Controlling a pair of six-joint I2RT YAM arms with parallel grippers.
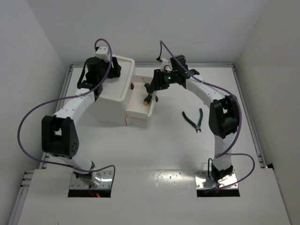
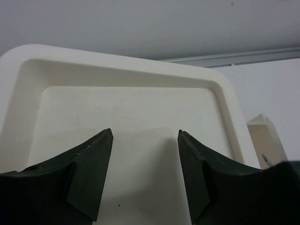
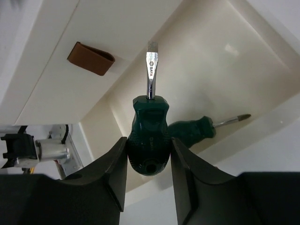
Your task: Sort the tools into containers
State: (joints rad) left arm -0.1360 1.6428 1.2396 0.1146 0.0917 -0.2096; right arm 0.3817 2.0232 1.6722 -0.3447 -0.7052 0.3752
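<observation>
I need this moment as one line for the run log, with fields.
right gripper: shut on flat screwdriver, over drawer | second screwdriver: in drawer | left gripper: open, over tray top | pliers: on table

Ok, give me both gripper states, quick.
Left gripper: open, holding nothing.
Right gripper: closed on a green-handled screwdriver.

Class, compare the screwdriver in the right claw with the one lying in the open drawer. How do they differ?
The held screwdriver is clamped in the right claw above the drawer; the loose screwdriver lies on its floor. The held screwdriver's tip is flat; the loose screwdriver's is pointed. Both have dark green handles and silver shafts.
</observation>
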